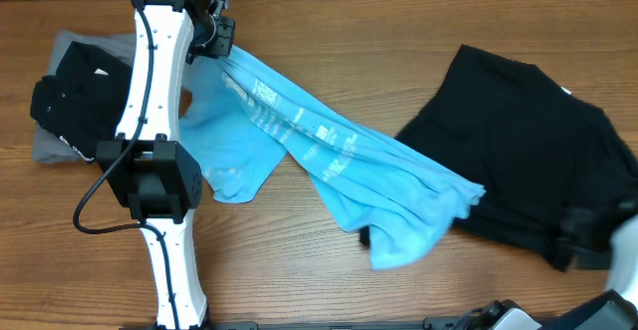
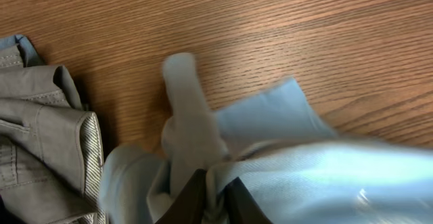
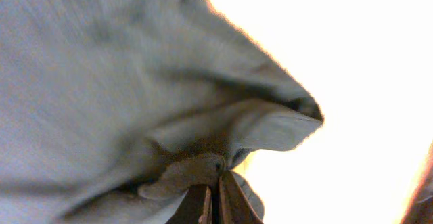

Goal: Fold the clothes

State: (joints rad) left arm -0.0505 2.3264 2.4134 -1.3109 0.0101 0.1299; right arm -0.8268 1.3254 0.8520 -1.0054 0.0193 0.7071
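I had the left gripper clamped on a bunched end of the sky-blue T-shirt, with cloth wadded between its fingers. From that grip the shirt ran as a long, twisted band diagonally across the table toward my right gripper. Its far end fanned out loose and rumpled short of that gripper. White print showed along the band, and one flap spilled sideways beside the left arm. My right gripper was pinched fully closed on a fold at the edge of the black T-shirt, which lay spread out flat. Off to the left gripper's side sat the crumpled heap of black and grey clothes.
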